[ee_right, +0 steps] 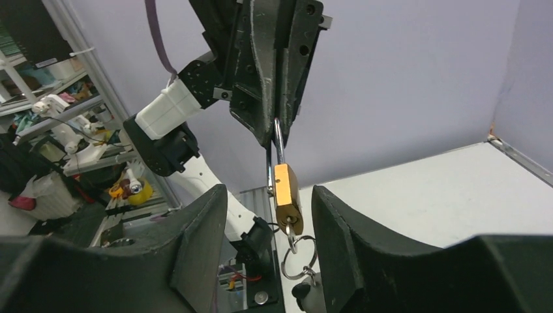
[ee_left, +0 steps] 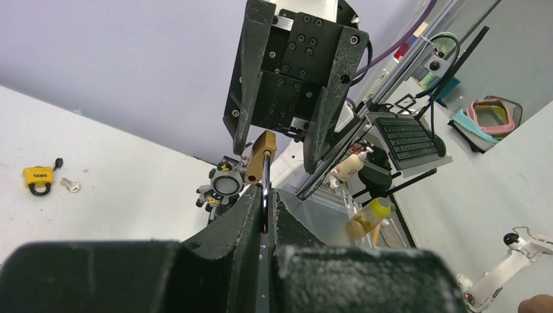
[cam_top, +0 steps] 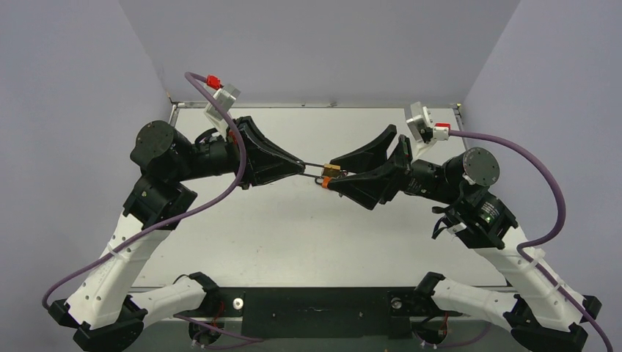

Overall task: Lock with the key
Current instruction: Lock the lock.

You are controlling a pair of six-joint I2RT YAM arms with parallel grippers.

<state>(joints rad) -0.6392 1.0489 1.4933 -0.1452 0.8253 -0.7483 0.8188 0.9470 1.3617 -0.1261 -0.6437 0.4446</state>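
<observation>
**Brass padlock hanging in mid-air between both tools**

Top external: the arms are meeting over the middle of the bench (cam_top: 242,242). The left tool (cam_top: 297,167) is pinching one end of the padlock (cam_top: 332,169), well above the surface. The right tool (cam_top: 330,173) is bracketing it from the other side.

Left wrist: the left tool's fingers (ee_left: 251,212) are clamping flat on the thin steel shackle (ee_left: 265,189), with the brass body beyond. Far left, a yellow padlock (ee_left: 38,177) and a loose key (ee_left: 69,186) are lying on a white surface. The dark lettering on the yellow one is too small to read.

Right wrist: the right tool's jaws are standing apart on either side of the body, touching neither face. A key ring (ee_right: 298,251) is dangling beneath; the key itself is hard to make out. No brand is readable on the brass.

Handling, as a judgement: rigid, dense, smooth metal, likely to swing on the shackle. The flat body faces are offering the best hold.
</observation>
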